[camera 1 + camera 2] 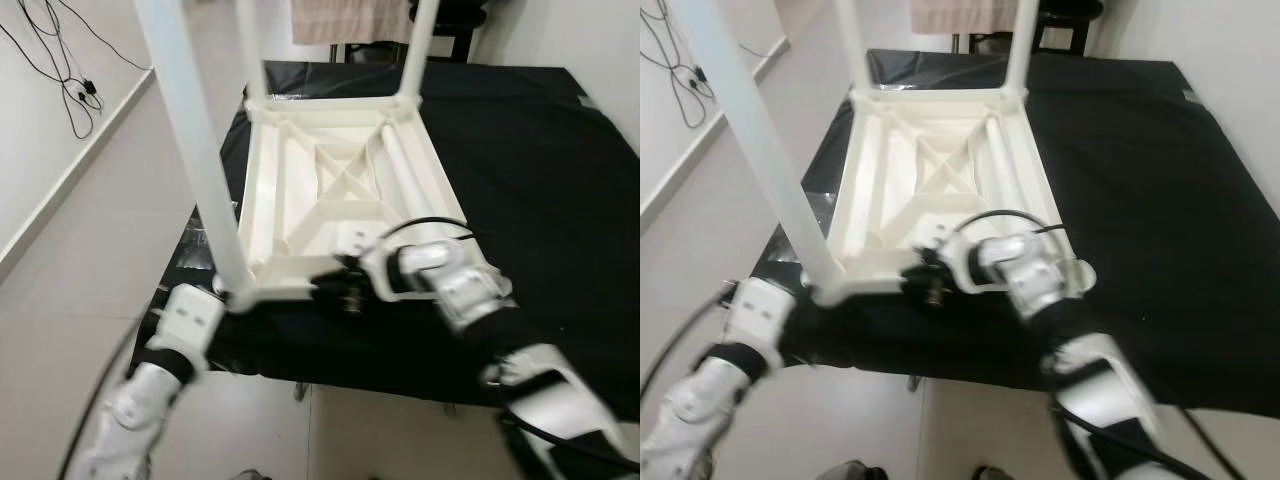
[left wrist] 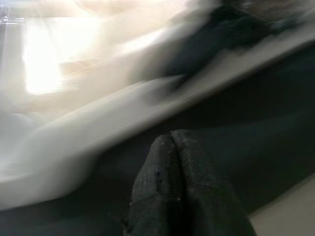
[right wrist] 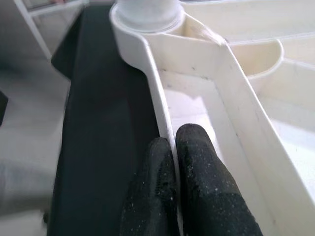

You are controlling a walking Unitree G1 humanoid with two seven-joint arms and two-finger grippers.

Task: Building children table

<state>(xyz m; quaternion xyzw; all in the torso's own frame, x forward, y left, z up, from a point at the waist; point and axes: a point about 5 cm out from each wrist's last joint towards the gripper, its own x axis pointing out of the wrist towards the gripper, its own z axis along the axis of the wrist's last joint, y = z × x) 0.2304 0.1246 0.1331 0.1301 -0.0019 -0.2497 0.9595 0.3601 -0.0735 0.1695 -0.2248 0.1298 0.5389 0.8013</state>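
Observation:
A white plastic children's table point(image 1: 300, 215) lies upside down on a black-covered surface point(image 1: 540, 180). Three white legs stand up from its corners: near left point(image 1: 190, 130), far left point(image 1: 250, 50) and far right point(image 1: 418, 50). Another white leg point(image 1: 405, 165) lies loose inside the frame on the right. My right gripper point(image 3: 173, 135) is shut on the table's near rim point(image 3: 157, 93), one finger on each side of the wall, close to the near-left leg's socket point(image 3: 147, 12). My left gripper point(image 2: 170, 140) is shut on nothing, down by that same corner; its view is blurred.
The black surface's near edge runs just under my arms, with light floor tiles point(image 1: 90, 240) below and to the left. A white wall with dangling cables point(image 1: 70, 80) is on the left. Dark furniture with a beige cloth point(image 1: 345, 20) stands behind.

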